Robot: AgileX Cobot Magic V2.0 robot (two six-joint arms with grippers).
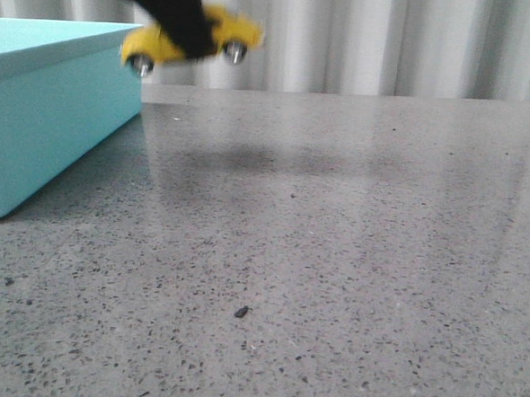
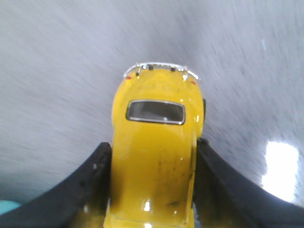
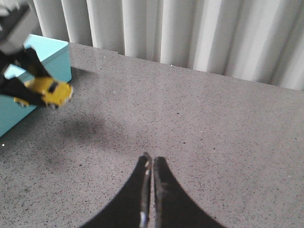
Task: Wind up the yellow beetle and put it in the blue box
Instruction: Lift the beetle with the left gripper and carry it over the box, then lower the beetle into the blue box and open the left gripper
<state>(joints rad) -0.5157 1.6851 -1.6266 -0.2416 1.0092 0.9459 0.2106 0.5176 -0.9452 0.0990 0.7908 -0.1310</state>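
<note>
The yellow beetle (image 1: 228, 30) hangs in the air near the right corner of the blue box (image 1: 45, 113), high above the table. My left gripper (image 1: 177, 18) is shut on it, black fingers clamping its sides. From the left wrist, the yellow beetle (image 2: 154, 142) fills the space between the left gripper (image 2: 152, 190) fingers, rear window and chrome bumper facing away. In the right wrist view my right gripper (image 3: 151, 164) is shut on nothing above bare table, far from the yellow beetle (image 3: 47, 91) and the blue box (image 3: 35, 66).
A grey speckled table (image 1: 352, 240) stretches to the right of the box. White curtains (image 1: 392, 40) hang behind the table's far edge. A small dark speck (image 1: 240, 311) lies on the table near the front.
</note>
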